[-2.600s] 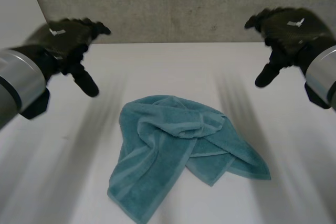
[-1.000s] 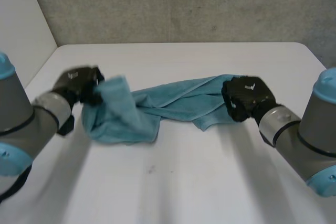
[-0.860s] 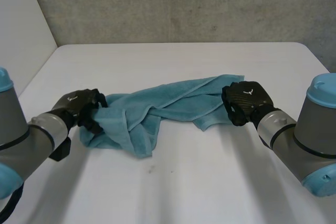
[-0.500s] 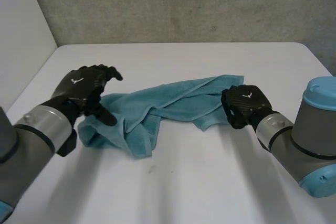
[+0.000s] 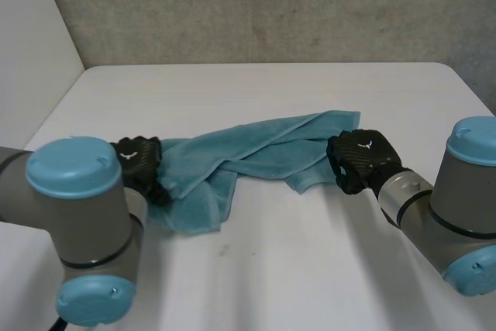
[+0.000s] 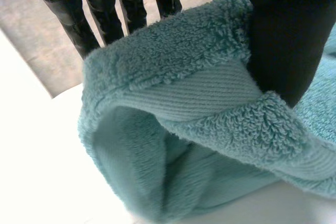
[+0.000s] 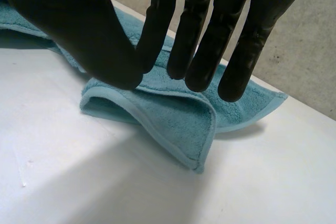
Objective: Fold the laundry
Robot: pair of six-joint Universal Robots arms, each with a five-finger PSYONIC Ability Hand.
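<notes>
Terry cloth, teal and thick-piled, is making up the towel (image 5: 256, 149), and by its look it is going to handle as a soft, light, limp thing. It is likely sagging wherever it is not being held, dragging rather than sliding on the table (image 5: 263, 269), and taking no harm from a firm pinch. The flat-woven band along its edge is looking like the best place to take hold, close to the corners, since the loose middle is only going to bunch.

The towel is lying rumpled across the middle of the table, running as a twisted strip from about 9 o'clock to 3 o'clock. Its thicker, doubled-over mass is sitting toward 8 o'clock and one loose flap is pointing toward 5 o'clock.

The left hand (image 5: 139, 162) is grasping the 9 o'clock end. In the left wrist view its thumb (image 6: 283, 35) is pressing down on the band of the towel (image 6: 184, 103) while the fingers are standing behind the fold, pinching it.

The right hand (image 5: 358, 159) is sitting at the 3 o'clock end. In the right wrist view this hand (image 7: 210, 19) is holding its fingers curled in toward the thumb, with the tips on or just over a folded corner of the towel (image 7: 173, 108). Thumb and fingers are nearly closed, so it is reading as closing on the cloth there.
</notes>
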